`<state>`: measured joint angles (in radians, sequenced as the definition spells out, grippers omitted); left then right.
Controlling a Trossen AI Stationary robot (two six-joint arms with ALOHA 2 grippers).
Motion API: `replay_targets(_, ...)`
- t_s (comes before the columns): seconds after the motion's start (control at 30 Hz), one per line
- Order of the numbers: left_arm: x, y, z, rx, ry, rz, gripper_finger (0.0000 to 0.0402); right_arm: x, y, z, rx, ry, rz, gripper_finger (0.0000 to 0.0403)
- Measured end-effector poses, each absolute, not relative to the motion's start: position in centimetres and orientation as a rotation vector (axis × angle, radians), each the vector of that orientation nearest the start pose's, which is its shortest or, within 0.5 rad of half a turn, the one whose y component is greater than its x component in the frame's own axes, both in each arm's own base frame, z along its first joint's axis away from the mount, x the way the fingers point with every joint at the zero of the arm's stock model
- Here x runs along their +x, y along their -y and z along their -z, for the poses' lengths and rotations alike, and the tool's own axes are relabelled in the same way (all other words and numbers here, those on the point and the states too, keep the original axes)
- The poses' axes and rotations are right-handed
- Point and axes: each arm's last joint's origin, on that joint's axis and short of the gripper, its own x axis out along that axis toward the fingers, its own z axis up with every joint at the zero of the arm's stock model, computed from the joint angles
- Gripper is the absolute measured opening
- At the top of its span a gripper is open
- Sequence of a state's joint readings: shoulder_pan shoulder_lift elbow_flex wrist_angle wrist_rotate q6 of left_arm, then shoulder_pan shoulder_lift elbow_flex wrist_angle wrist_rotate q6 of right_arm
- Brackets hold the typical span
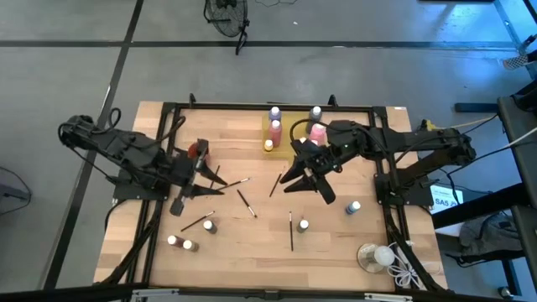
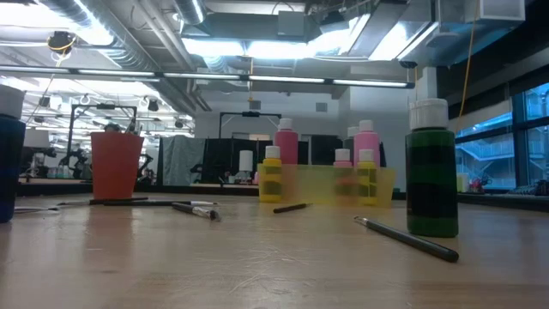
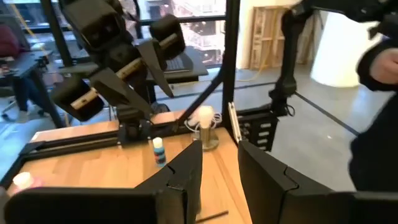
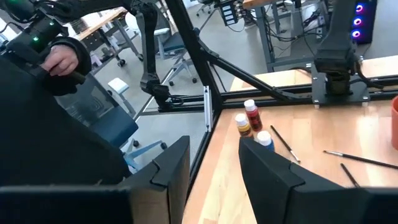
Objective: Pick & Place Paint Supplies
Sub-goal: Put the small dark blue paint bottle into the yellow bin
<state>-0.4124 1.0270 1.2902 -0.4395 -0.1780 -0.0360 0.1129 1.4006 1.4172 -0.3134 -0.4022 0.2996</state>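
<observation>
Wooden desk (image 1: pixel 252 243), paintbrushes (image 1: pixel 291 231) scattered mid-frame.
We see left fingers (image 3: pixel 180 180) and right fingers (image 4: pixel 171 165) parted, holding nothing.

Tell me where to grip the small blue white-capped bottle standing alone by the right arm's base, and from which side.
Grip the small blue bottle around its round body, just below its cap, probably coming straight down with the open right gripper. It stands upright with bare table around it, so the fingers should fit either side.
</observation>
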Motion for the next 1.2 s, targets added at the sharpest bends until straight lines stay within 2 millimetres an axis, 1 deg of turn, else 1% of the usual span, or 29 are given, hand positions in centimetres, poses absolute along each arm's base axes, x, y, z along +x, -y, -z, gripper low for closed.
replay_targets(0.1, 18.9, 7.9, -43.5, 0.021, -0.179, 0.229, 0.0098, 30.5, -5.2, -40.0, 0.330, -0.375, -0.481, 0.0140)
replay_targets(0.33, 18.9, 8.4, -43.3, -0.003, -0.201, 0.392, 0.0098, 30.2, -6.9, -40.0, 0.304, -0.380, -0.531, 0.0140)
replay_targets(0.43, 18.8, 8.6, -43.3, -0.038, -0.210, 0.438, 0.0107, 30.0, -7.6, -40.0, 0.293, -0.382, -0.556, 0.0140)
replay_targets(0.57, 18.8, 8.5, -43.3, -0.074, -0.219, 0.414, 0.0142, 29.9, -8.4, -40.0, 0.282, -0.378, -0.565, 0.0140)
replay_targets(0.73, 18.8, 8.5, -43.2, -0.082, -0.231, 0.409, 0.0215, 29.7, -9.3, -40.0, 0.275, -0.371, -0.500, 0.0140)
replay_targets(0.87, 18.5, 8.3, -42.4, -0.115, -0.324, 0.394, 0.0264, 29.5, -9.9, -40.0, 0.266, -0.362, -0.443, 0.0140)
replay_targets(0.97, 18.0, 8.2, -41.9, -0.185, -0.414, 0.401, 0.0280, 29.5, -10.2, -40.1, 0.264, -0.349, -0.389, 0.0140)
replay_targets(1.07, 17.5, 8.7, -41.4, -0.250, -0.499, 0.458, 0.0282, 29.8, -10.5, -39.8, 0.278, -0.344, -0.333, 0.0140)
replay_targets(1.2, 16.9, 9.5, -40.5, -0.246, -0.604, 0.492, 0.0279, 30.8, -10.9, -39.3, 0.334, -0.334, -0.304, 0.0140)
